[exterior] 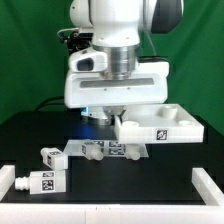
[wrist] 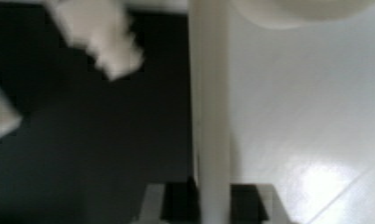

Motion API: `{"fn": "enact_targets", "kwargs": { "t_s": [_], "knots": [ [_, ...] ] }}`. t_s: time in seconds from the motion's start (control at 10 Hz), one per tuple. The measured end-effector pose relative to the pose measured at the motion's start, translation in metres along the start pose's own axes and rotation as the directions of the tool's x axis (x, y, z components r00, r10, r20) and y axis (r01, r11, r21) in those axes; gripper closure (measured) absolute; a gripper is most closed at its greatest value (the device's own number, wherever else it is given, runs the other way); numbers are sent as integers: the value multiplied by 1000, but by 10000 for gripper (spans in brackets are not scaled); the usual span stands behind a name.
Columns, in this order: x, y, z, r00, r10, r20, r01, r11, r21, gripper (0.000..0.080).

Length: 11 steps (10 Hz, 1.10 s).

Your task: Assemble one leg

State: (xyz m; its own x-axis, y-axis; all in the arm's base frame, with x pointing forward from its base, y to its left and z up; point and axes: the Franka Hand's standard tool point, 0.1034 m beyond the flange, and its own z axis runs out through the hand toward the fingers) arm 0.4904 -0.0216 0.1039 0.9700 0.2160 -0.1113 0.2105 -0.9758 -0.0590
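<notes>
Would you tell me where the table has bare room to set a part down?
Free: the black table in front of the legs, between the white corner pieces; also the exterior view's far left. Crowded: by the gripper, where board and legs meet.

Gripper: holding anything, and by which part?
Yes: the gripper pinches the white tray-like board by its upright rim, at the exterior view's left edge.
</notes>
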Motion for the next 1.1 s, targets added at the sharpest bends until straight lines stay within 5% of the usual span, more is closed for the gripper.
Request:
{"fn": "enact_targets", "kwargs": {
  "t_s": [0.1,0.5,0.7,0.9,1.1],
  "knots": [
    [-4,-3,-4,998,55,36,-55,998,14,742],
    [-3,-2,3,998,56,40,-56,998,10,742],
    [23,9,21,991,107,84,-108,994,-3,742],
    [62,38,37,990,114,88,-112,993,-22,742],
    [60,43,45,991,101,89,-99,995,-26,742]
  ]
}}
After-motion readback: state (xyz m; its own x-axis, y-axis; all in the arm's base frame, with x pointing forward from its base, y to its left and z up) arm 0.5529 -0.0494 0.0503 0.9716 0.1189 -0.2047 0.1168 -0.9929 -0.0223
